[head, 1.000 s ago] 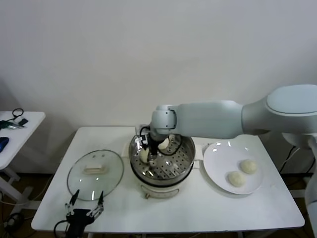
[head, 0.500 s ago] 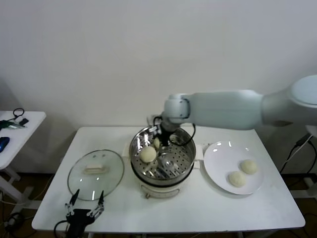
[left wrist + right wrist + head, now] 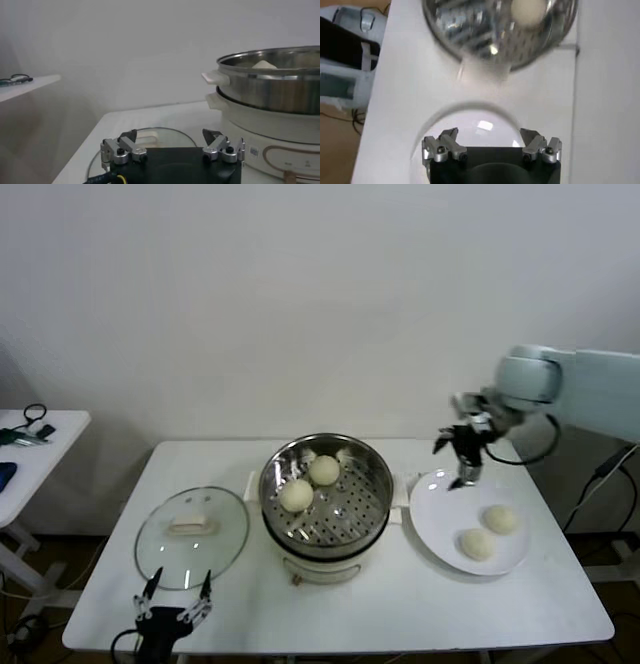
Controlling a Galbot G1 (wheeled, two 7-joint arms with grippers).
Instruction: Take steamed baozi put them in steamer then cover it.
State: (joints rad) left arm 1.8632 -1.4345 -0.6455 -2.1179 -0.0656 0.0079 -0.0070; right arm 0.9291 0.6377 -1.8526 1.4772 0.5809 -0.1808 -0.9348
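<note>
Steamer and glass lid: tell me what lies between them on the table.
Nothing: in the head view only a narrow strip of bare white table separates the steamer from the glass lid; they do not touch.

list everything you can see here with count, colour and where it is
baozi in steamer: two, cream-white, on the perforated tray
baozi on plate: two, cream-white, on the plate's near right part
steamer: one, shiny steel on a cream-white base, table centre
cover: one, clear glass with a cream bar handle, flat on the table to the steamer's left
plate: one, white, to the steamer's right
table: one, white
side table: one, white, far left, with small dark items on it
wall: white, behind
left claw: open, empty, at the table's near edge by the cover
right claw: open, empty, above the plate's far edge
</note>
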